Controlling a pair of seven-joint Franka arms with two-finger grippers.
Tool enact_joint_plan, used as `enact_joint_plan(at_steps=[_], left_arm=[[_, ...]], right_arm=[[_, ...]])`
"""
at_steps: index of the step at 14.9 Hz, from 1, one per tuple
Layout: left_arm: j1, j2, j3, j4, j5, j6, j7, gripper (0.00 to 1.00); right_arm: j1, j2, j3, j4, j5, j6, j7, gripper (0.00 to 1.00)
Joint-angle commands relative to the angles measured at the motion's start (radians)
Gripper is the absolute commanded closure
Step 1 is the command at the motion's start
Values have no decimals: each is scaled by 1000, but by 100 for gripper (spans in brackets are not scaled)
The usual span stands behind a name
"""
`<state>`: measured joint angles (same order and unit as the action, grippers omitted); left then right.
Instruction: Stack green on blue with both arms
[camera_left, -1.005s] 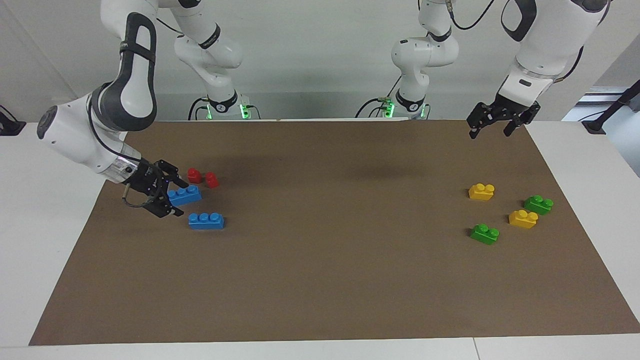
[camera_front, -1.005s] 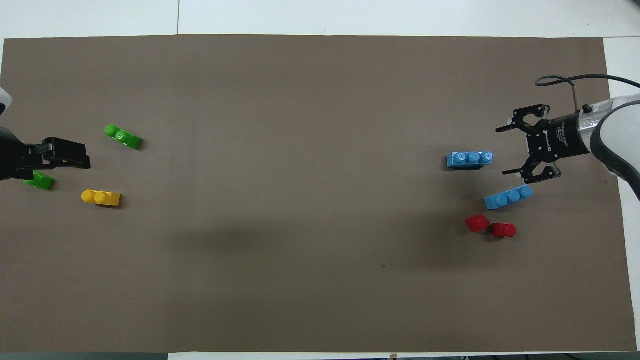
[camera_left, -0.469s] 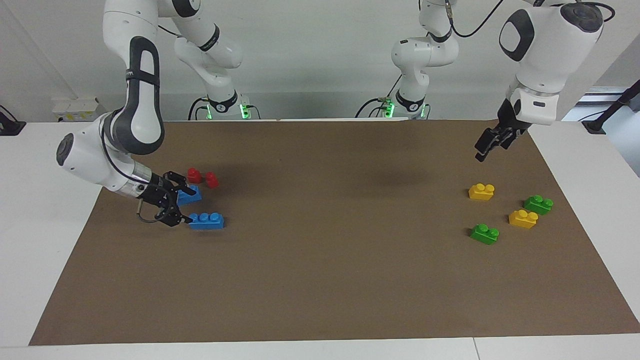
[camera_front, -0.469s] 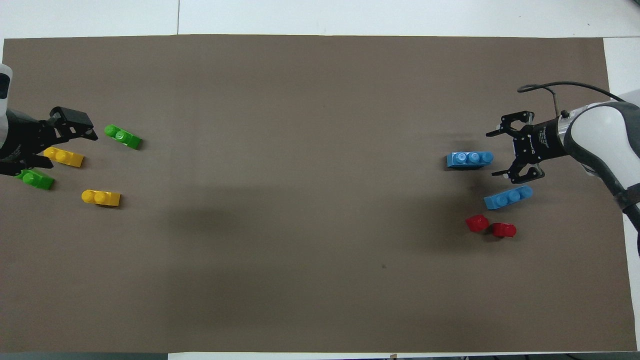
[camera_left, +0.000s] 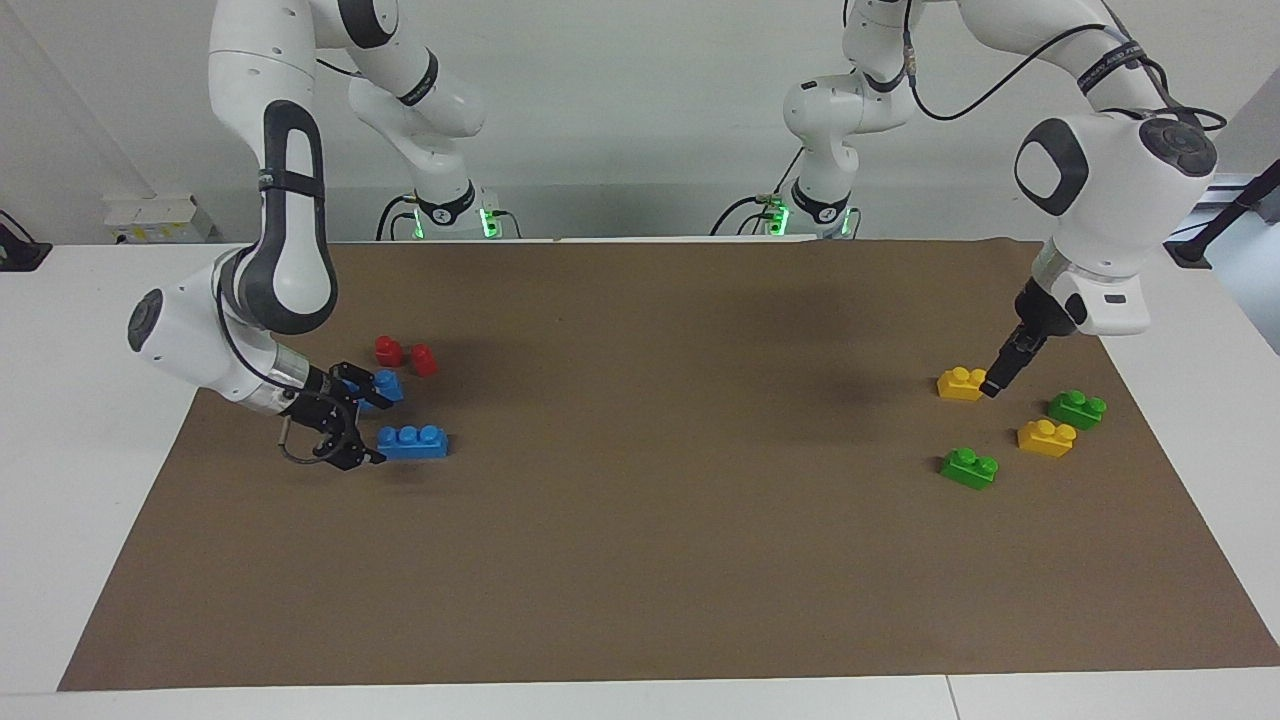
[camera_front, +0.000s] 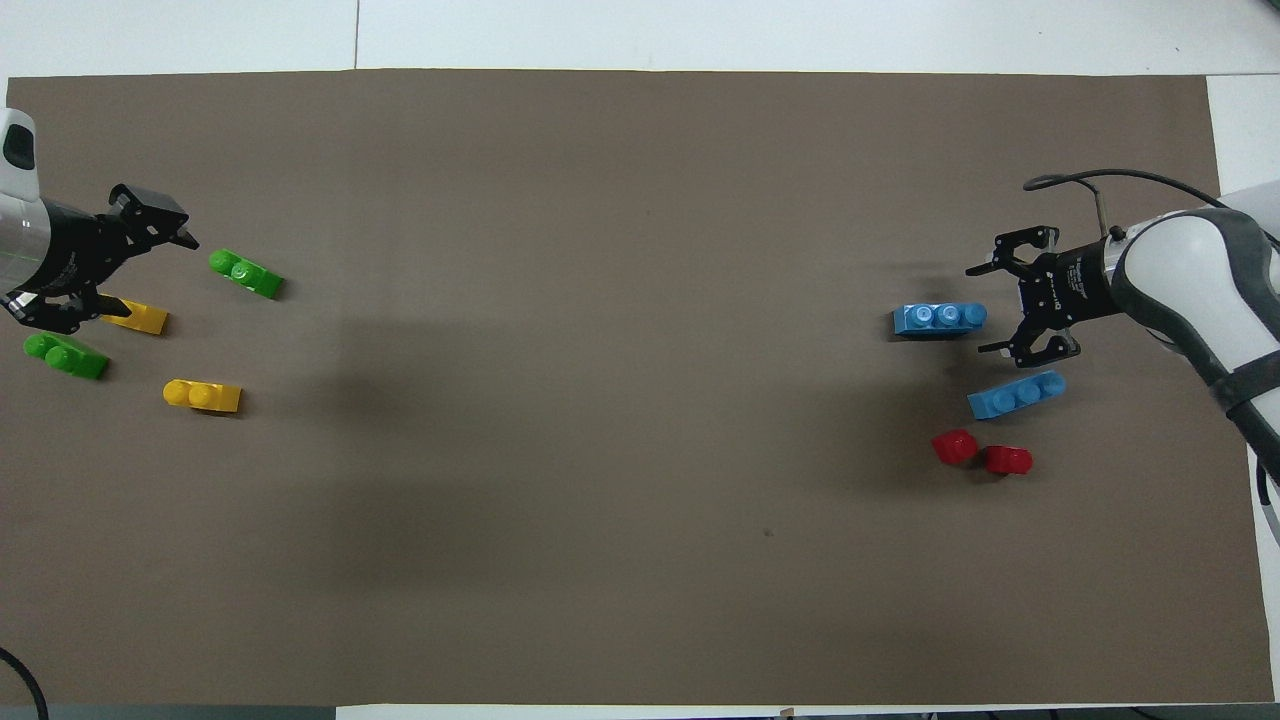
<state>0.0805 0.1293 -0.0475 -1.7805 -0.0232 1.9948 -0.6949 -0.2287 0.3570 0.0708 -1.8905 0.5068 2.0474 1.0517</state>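
Two green bricks lie at the left arm's end: one (camera_left: 969, 468) (camera_front: 246, 273) farther from the robots, one (camera_left: 1077, 408) (camera_front: 66, 355) nearer the table's end. Two blue bricks lie at the right arm's end: one (camera_left: 412, 440) (camera_front: 940, 318) farther out, and one (camera_left: 388, 386) (camera_front: 1017, 394) nearer, partly hidden by the gripper in the facing view. My right gripper (camera_left: 362, 420) (camera_front: 982, 310) is open and low, its fingers flanking the end of the farther blue brick. My left gripper (camera_left: 990, 387) (camera_front: 140, 275) is open and empty, in the air over the yellow and green bricks.
Two yellow bricks (camera_left: 963, 383) (camera_left: 1046, 438) lie among the green ones; they also show in the overhead view (camera_front: 203, 396) (camera_front: 135, 318). Two small red bricks (camera_left: 389, 350) (camera_left: 424, 359) sit beside the nearer blue brick. A brown mat (camera_left: 650, 500) covers the table.
My right gripper has dropped low by the end of the farther blue brick. My left gripper has come down from the mat's corner toward the yellow and green bricks.
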Motion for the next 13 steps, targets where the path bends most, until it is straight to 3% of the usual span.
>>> enact_joint_plan(at_steps=[1,5,8,9,10,11,13], left_arm=[[25,45,-3,4,-11,36,-89,0],[28,108,-3,1,-7,116,-218,0],[36,144,-2,3,-6,142,-236,0],[35,159,0,6,-3,142,-248,0],[35,176,0,9,-1,144,-262,0],[33,196,0,22,15,144,-291,0],[30,216,-2,35,45,145,-337,0]], right_arm=[[-14,-3,9,-36,32,43,-44,1],[-14,11,9,-58,32,85,-45,5],[-14,7,9,-88,33,140,-74,33],[-15,7,9,-90,33,140,-75,48],[-15,8,9,-88,33,140,-75,70],[-20,7,9,-88,38,142,-76,98],[-29,8,11,-59,39,122,-116,100]])
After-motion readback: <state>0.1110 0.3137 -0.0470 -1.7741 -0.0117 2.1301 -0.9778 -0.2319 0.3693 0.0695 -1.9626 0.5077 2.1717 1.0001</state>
